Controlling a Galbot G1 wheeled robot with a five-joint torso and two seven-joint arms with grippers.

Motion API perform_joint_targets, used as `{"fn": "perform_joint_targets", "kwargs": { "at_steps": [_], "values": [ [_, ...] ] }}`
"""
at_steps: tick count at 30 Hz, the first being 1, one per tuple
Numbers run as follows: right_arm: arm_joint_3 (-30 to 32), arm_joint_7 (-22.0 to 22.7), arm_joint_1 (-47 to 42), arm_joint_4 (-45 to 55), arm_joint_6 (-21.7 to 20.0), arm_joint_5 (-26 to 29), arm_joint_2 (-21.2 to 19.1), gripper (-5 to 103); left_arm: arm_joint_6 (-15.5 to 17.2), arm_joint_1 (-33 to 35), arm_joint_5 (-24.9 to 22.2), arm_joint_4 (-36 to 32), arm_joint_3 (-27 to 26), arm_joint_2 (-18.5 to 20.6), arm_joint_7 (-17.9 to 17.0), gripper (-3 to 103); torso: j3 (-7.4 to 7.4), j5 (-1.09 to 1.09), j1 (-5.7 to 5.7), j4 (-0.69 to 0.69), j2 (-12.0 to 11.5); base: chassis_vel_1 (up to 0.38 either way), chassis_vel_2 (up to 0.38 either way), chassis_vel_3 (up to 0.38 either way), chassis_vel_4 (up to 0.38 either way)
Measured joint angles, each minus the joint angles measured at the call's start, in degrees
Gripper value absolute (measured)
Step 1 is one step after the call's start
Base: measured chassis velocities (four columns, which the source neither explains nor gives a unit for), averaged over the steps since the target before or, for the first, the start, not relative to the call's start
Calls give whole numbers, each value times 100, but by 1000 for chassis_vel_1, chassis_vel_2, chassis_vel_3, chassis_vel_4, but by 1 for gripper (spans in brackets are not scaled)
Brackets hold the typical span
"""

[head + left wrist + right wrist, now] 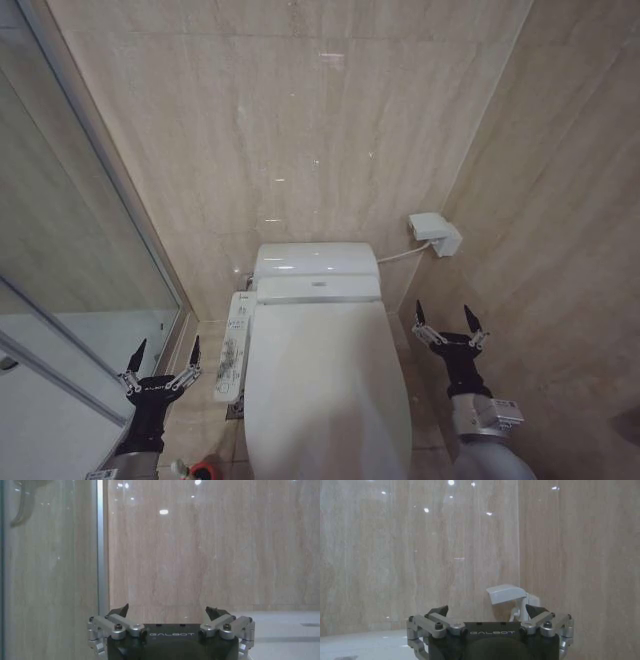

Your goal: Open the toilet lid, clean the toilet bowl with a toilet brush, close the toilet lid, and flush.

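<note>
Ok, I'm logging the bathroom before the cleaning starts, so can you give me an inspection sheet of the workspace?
Surface: beige tiled floor around the toilet.
Job's things: toilet lid shut over the toilet bowl; red toilet brush holder on the floor at the toilet's left.
Clutter: nothing seen.
Grippers: left gripper open, empty, raised left of the toilet; right gripper open, empty, raised on its right.
Cables: a white cable runs from the toilet's back to a white wall box.
Surroundings: beige walls, glass shower screen at left, control panel along the toilet's left side.
</note>
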Motion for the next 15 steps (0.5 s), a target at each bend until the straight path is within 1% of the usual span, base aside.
{"fn": "perform_joint_targets", "kwargs": {
  "at_steps": [3,12,15],
  "values": [
    [0,0,0,0,0,0,0,100,0,0,0,0,0,0,0,100,1,0,2,0,-1,-51,55,60,-55],
    [0,0,-6,0,0,0,0,100,0,1,0,0,0,0,0,100,-2,0,-4,0,1,0,0,0,0],
    [0,0,-4,0,0,0,0,100,0,1,0,0,0,0,0,100,-1,0,-2,0,0,-42,44,44,-66]
  ]
}}
